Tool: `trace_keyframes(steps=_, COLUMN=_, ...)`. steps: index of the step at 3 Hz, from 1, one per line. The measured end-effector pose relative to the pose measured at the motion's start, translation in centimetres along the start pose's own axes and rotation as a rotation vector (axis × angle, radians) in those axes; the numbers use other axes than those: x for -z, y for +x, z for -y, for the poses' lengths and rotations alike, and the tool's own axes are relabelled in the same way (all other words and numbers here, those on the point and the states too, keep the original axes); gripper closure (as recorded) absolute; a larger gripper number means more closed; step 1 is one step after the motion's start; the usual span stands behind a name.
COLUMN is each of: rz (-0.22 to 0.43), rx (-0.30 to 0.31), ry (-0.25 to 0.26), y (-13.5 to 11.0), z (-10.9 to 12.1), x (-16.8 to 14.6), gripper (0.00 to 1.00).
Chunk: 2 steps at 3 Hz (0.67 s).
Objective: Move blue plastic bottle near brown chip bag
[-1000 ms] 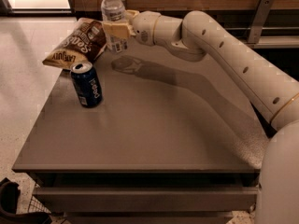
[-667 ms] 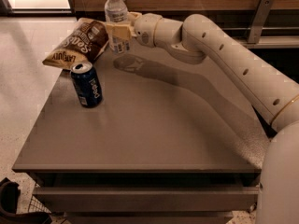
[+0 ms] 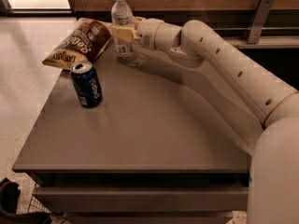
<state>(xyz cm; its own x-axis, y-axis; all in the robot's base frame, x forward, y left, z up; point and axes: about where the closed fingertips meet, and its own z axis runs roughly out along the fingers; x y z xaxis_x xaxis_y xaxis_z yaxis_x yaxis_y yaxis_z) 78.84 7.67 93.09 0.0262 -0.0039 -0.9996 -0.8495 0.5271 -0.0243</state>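
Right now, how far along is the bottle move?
Looks done: the bottle stands upright at the table's far edge, right beside the chip bag. In hand: the gripper is clamped on the bottle's middle. Left: release and pull the arm back. The bottle's base rests on the table.

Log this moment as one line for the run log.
gripper: shut on blue plastic bottle, far-left corner of table | bottle: upright, beside brown chip bag | Pepsi can: in front of bag
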Motion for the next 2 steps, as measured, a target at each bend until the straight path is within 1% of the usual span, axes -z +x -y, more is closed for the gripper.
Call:
trace_keyframes(steps=1, rz=-0.026, rx=-0.019, ry=-0.008, y=1.2, z=0.6, x=-1.1, gripper=1.0)
trace_keyframes(steps=2, rz=-0.041, rx=-0.04, ry=-0.035, y=2.4, z=0.3, x=-2.4, gripper=1.0)
